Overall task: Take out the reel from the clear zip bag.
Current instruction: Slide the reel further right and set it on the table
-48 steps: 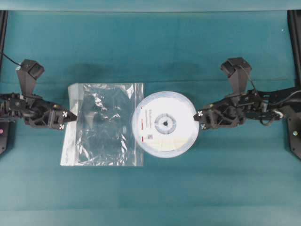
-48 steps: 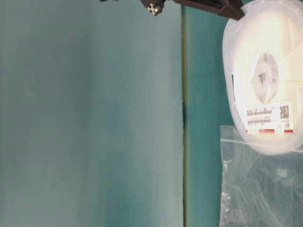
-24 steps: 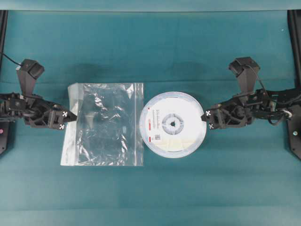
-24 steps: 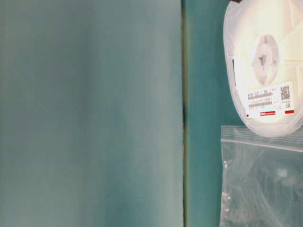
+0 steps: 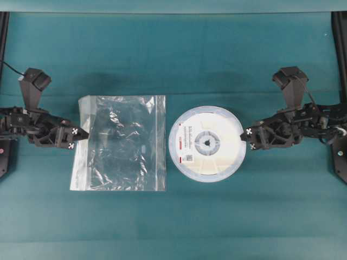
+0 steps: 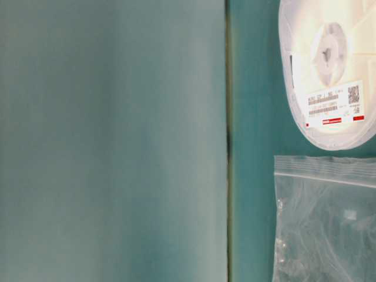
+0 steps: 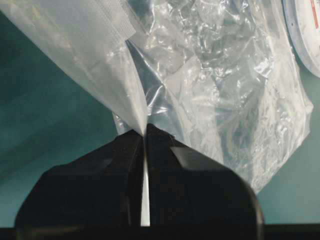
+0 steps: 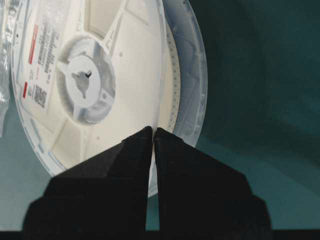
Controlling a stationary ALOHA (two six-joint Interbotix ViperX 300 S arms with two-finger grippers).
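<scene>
In the table-level view the reel [image 6: 329,70] is cut off at the top and right edges of the frame, and the clear zip bag [image 6: 326,223] runs off the bottom and right; neither arm shows there. The small codes on the reel's label [image 6: 333,106] are too fine to read. Both wrist views hide the lower part of what each gripper holds behind the dark fingers.

The bag lies flat and holds nothing; its crinkled film lets the teal table [image 5: 173,59] show through. Its whitish zip strip [image 6: 326,167] runs along the edge that faces the reel, at 3 o'clock of the bag in the overhead view. The reel [image 5: 206,144] is fully outside, just beside that edge with a narrow strip of table between them, at about the centre of the overhead view and slightly toward 3 o'clock.

The left gripper [image 5: 76,137] is pinched tight on the bag's edge at 9 o'clock [image 5: 82,142]; the left wrist view shows a fold of film [image 7: 140,107] drawn into the seam between the closed fingers. The right gripper [image 5: 249,138] is clamped on the reel's rim at 3 o'clock, and the right wrist view shows the thin flange [image 8: 159,117] entering between fingers that nearly meet.

Nothing else lies on the table; black frame bars [image 5: 340,32] stand at its left and right edges.
</scene>
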